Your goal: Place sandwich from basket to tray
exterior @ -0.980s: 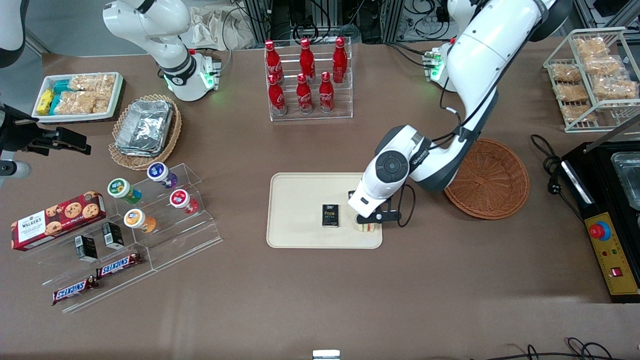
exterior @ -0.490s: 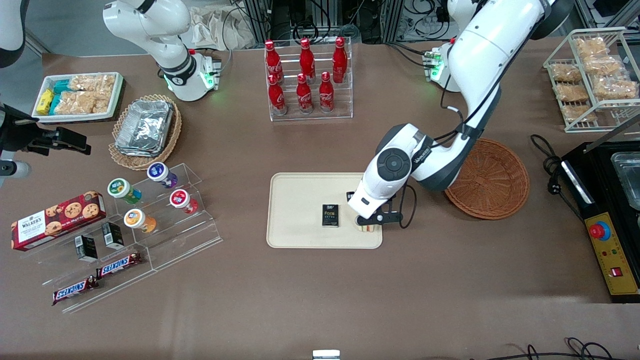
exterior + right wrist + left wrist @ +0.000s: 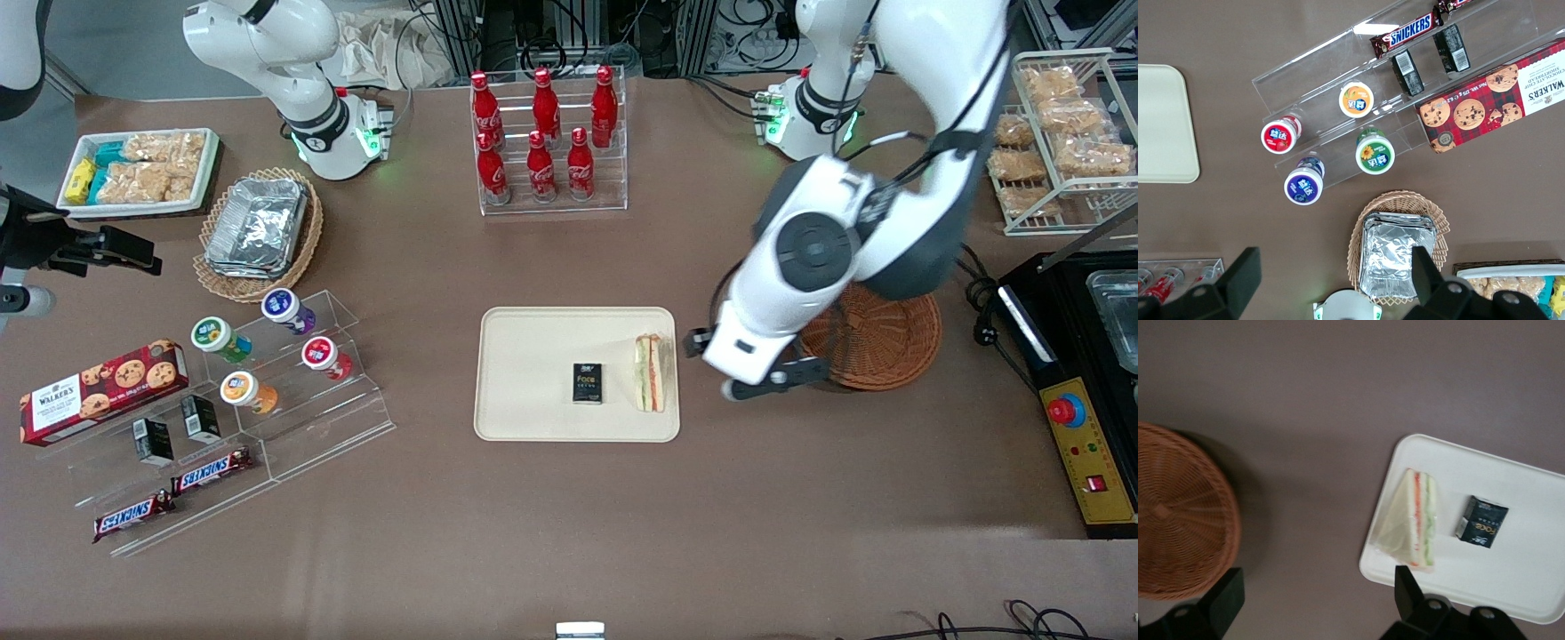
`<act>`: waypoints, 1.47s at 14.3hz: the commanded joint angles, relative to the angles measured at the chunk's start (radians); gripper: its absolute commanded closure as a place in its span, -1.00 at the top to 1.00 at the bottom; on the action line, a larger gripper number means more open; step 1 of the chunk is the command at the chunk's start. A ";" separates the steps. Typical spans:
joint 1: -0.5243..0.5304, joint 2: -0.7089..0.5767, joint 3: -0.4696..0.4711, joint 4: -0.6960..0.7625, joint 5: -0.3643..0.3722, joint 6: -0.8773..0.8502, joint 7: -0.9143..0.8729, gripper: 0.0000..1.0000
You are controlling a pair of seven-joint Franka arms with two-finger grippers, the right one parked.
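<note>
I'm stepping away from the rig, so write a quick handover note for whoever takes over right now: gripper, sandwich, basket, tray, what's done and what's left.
Gripper: open and empty, raised above the table between the tray and the basket.
Sandwich: lying on the tray, along the tray's edge toward the basket, beside a small dark box.
Basket: nothing visible in the part not covered by the arm.
Done: sandwich is on the tray and released.
Left: probably only parking the arm.
</note>
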 commanded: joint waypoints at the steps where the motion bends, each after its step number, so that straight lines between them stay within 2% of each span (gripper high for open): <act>1: 0.091 -0.018 -0.004 0.041 -0.016 -0.072 0.087 1.00; 5: 0.264 -0.054 -0.003 0.035 -0.004 -0.146 0.311 1.00; 10: 0.427 -0.046 -0.003 0.015 0.018 -0.123 0.560 1.00; 13: 0.476 -0.046 -0.003 -0.002 0.033 -0.081 0.612 1.00; 17: 0.478 -0.072 0.003 -0.070 0.042 0.014 0.612 1.00; 19: 0.476 -0.123 0.003 -0.086 0.046 0.003 0.609 1.00; 21: 0.476 -0.231 0.002 -0.201 0.032 0.038 0.598 1.00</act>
